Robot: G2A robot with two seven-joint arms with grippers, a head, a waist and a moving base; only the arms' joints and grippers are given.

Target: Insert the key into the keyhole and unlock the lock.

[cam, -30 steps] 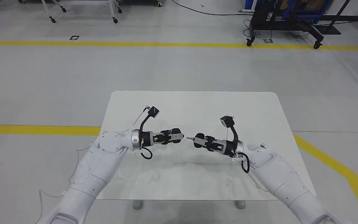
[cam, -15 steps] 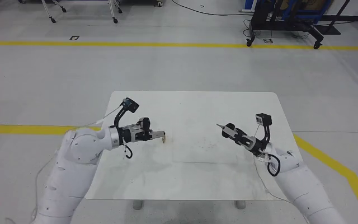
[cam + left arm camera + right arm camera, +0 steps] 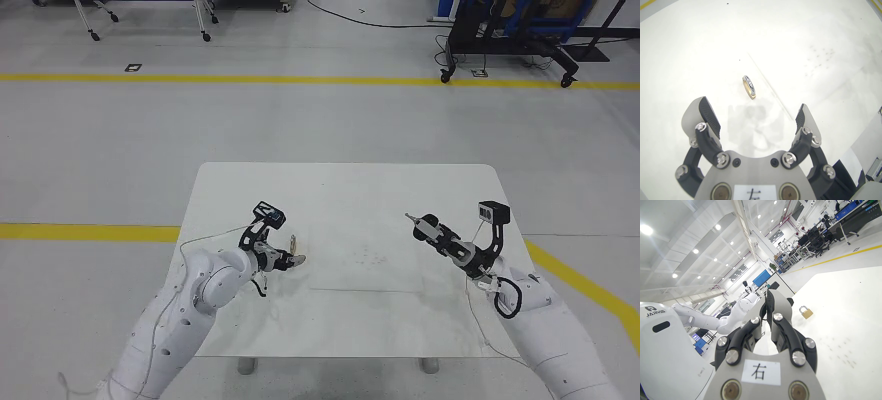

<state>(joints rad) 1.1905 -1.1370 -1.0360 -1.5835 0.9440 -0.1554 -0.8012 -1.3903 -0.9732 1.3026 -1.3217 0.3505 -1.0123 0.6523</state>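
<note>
The padlock (image 3: 749, 87) lies on the bench (image 3: 400, 190) just before the wide left claw (image 3: 753, 109), ready for grasping. The pinched right claw (image 3: 767, 294) apparently holds the key (image 3: 410, 217).

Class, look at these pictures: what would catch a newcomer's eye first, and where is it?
A small brass padlock sits alone on the white table, just ahead of the left gripper, whose jaws stand wide open. Across the table the right gripper hangs above it with jaws shut, a slim pale tip, likely the key, poking out.
</note>
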